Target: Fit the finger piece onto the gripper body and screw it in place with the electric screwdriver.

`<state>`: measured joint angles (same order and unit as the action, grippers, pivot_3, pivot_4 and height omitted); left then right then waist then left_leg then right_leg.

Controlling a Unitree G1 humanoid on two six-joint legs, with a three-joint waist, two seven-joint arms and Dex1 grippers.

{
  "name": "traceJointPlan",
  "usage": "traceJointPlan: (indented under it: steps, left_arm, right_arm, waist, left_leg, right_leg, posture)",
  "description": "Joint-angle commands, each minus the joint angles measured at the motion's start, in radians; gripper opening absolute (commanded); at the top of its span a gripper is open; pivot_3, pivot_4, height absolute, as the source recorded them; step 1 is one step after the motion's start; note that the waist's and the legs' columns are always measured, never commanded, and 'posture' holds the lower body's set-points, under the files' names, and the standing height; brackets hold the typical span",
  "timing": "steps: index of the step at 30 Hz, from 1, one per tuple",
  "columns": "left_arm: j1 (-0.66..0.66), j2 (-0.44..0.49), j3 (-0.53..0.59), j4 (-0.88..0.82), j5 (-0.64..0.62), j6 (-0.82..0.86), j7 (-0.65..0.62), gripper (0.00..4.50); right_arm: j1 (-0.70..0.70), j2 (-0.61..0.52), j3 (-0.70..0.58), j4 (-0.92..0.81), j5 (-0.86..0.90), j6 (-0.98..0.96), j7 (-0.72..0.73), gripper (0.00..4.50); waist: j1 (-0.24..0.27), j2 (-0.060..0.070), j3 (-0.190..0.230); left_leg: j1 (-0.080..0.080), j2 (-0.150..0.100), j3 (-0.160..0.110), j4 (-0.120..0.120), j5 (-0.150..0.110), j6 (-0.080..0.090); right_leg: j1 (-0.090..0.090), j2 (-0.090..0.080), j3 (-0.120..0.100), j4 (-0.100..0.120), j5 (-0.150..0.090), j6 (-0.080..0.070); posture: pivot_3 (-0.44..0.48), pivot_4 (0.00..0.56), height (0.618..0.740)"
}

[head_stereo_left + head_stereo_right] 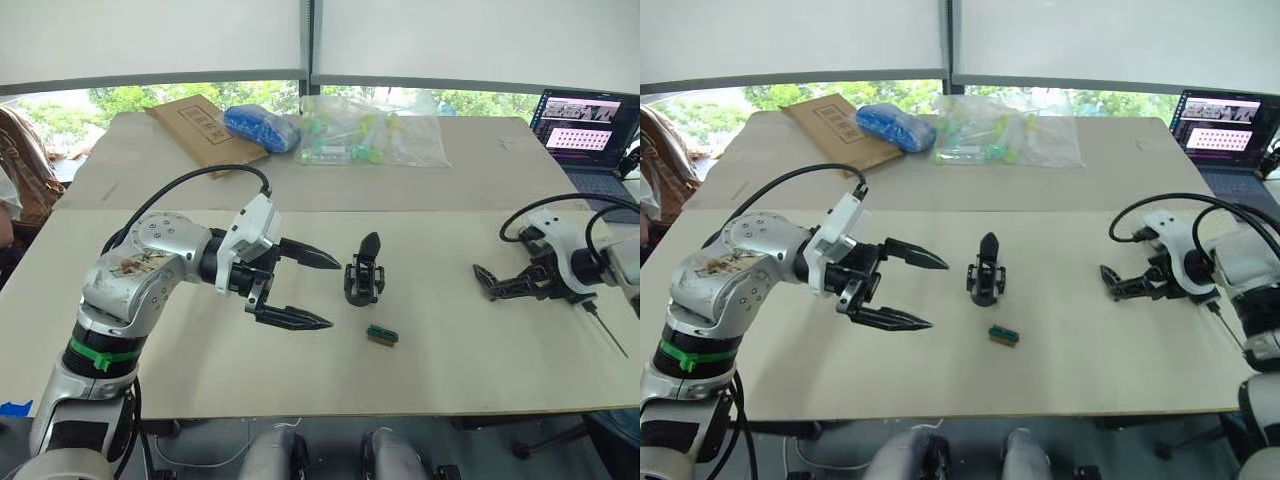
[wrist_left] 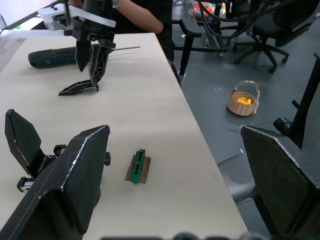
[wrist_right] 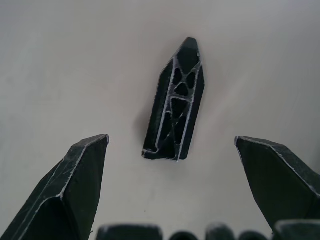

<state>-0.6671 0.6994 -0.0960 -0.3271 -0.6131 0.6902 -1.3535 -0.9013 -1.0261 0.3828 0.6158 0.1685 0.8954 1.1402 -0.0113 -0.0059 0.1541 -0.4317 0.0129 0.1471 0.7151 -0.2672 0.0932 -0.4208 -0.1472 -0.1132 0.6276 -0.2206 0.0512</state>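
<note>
The finger piece [image 3: 175,105] lies flat on the table [image 1: 450,340], its webbed hollow side up, on the table between the two spread fingertips of the right gripper [image 1: 508,284] and untouched by either. That gripper is open and angled steeply down at the table, its arm reaching in from the robot's right. Just behind it lies the electric screwdriver [image 2: 52,56], a dark cylinder with its thin bit [image 1: 607,328] pointing toward the table's near edge; it seems to rest on the table, though the gripper hides part of it. The left gripper [image 1: 300,288] is also open, empty, held level above the table with its fingers pointing at the gripper body [image 1: 364,270]. That body stands upright at the table's middle, one pointed finger raised. A small green block [image 1: 381,335] lies near it.
</note>
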Motion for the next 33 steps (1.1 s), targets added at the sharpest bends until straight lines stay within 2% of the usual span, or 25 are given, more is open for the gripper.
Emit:
traceJointPlan:
  steps: [1, 2, 3, 8, 12, 13, 16, 18, 21, 24, 28, 33]
  left_arm:
    - [-0.011, 0.006, 0.025, -0.039, -0.035, 0.005, 0.028, 4.41]
    - [-0.012, 0.010, 0.021, -0.038, -0.030, -0.001, 0.031, 4.41]
    - [-0.013, 0.013, 0.016, -0.036, -0.027, -0.007, 0.032, 4.47]
    - [-0.038, 0.014, 0.006, -0.005, -0.025, -0.009, 0.033, 4.50]
    - [-0.050, 0.006, 0.001, 0.045, -0.019, 0.000, 0.048, 4.50]
    - [-0.051, 0.001, 0.003, 0.061, -0.015, 0.004, 0.061, 4.50]
    - [-0.047, -0.050, 0.022, 0.119, 0.033, -0.015, 0.187, 4.50]
    - [-0.062, -0.131, 0.063, 0.141, 0.020, 0.071, 0.353, 4.50]
    - [-0.101, -0.288, 0.158, 0.145, -0.086, 0.237, 0.581, 4.50]
    - [-0.161, -0.457, 0.262, 0.179, -0.173, 0.344, 0.795, 4.50]
    - [-0.237, -0.590, 0.312, 0.266, -0.177, 0.337, 0.959, 4.50]
    - [-0.316, -0.699, 0.396, 0.395, -0.207, 0.288, 1.094, 4.50]
  right_arm:
    - [-0.067, 0.043, 0.003, 0.106, -0.066, -0.037, 0.023, 4.50]
    - [-0.075, 0.059, 0.011, 0.132, -0.084, -0.046, 0.029, 4.50]
    - [-0.081, 0.072, 0.016, 0.155, -0.102, -0.060, 0.035, 4.24]
    - [-0.103, 0.107, 0.035, 0.231, -0.179, -0.120, 0.068, 2.59]
    - [-0.109, 0.090, 0.019, 0.224, -0.213, -0.171, 0.104, 1.22]
    - [-0.104, 0.073, 0.006, 0.201, -0.214, -0.192, 0.113, 1.11]
    - [-0.025, -0.004, -0.095, -0.005, -0.162, -0.326, 0.130, 1.11]
    - [0.031, -0.010, -0.221, -0.201, -0.088, -0.253, 0.079, 1.11]
    - [0.104, 0.065, -0.412, -0.518, 0.000, -0.145, -0.072, 1.11]
    - [0.132, 0.213, -0.515, -0.789, 0.036, -0.064, -0.263, 1.11]
    - [0.142, 0.384, -0.500, -1.010, 0.056, -0.001, -0.430, 1.11]
    - [0.178, 0.459, -0.421, -1.088, 0.014, -0.070, -0.534, 1.11]
  waist:
    - [0.000, 0.000, 0.000]
    - [0.000, 0.000, 0.000]
    - [0.000, 0.000, 0.000]
    - [0.000, 0.000, 0.000]
    - [-0.002, 0.001, 0.000]
    - [-0.003, 0.001, 0.000]
    - [0.003, 0.004, 0.001]
    - [0.005, 0.004, 0.001]
    - [0.004, 0.004, 0.001]
    - [0.004, 0.004, 0.002]
    - [0.013, 0.004, 0.002]
    - [0.027, 0.004, 0.002]
  left_leg:
    - [0.000, 0.000, 0.000, 0.000, 0.000, 0.000]
    - [0.000, 0.000, 0.000, 0.000, 0.000, -0.001]
    - [0.000, 0.000, 0.000, 0.000, 0.000, -0.001]
    - [0.000, 0.000, 0.000, 0.000, 0.000, -0.001]
    - [0.000, 0.000, 0.000, 0.000, 0.001, -0.002]
    - [0.000, 0.000, 0.000, -0.001, 0.001, -0.002]
    - [0.000, -0.001, 0.000, -0.001, 0.001, -0.002]
    - [0.000, -0.001, 0.000, -0.001, 0.001, -0.002]
    - [0.000, 0.000, -0.001, 0.000, 0.001, -0.002]
    - [0.000, 0.001, -0.003, 0.000, 0.002, -0.003]
    - [0.001, 0.000, -0.003, -0.001, 0.002, -0.004]
    - [0.000, -0.004, -0.004, -0.001, 0.003, -0.003]
  right_leg:
    - [0.000, 0.000, 0.000, 0.000, 0.000, 0.000]
    - [0.000, 0.000, 0.000, 0.000, 0.000, 0.000]
    - [0.000, 0.000, 0.000, 0.000, 0.000, 0.000]
    - [0.000, 0.000, -0.001, 0.000, 0.000, 0.000]
    - [0.000, 0.000, -0.001, 0.000, 0.000, 0.000]
    - [0.000, 0.000, -0.001, 0.000, 0.000, 0.000]
    - [0.000, 0.000, -0.001, 0.001, 0.000, 0.000]
    - [0.000, 0.000, -0.001, 0.000, 0.000, 0.000]
    - [0.000, 0.000, 0.000, 0.002, 0.000, 0.000]
    - [0.001, 0.000, -0.001, 0.003, 0.000, 0.000]
    - [0.001, 0.000, -0.001, 0.004, 0.000, 0.000]
    - [0.003, 0.000, -0.003, 0.003, 0.001, 0.001]
  posture:
    - [0.000, 0.150, 0.732]
    - [0.000, 0.150, 0.732]
    - [0.000, 0.150, 0.732]
    - [0.000, 0.150, 0.732]
    - [0.000, 0.150, 0.732]
    - [0.000, 0.150, 0.732]
    - [0.000, 0.150, 0.732]
    - [0.000, 0.150, 0.732]
    - [0.000, 0.150, 0.732]
    - [0.000, 0.150, 0.732]
    - [0.000, 0.150, 0.732]
    - [0.000, 0.150, 0.732]
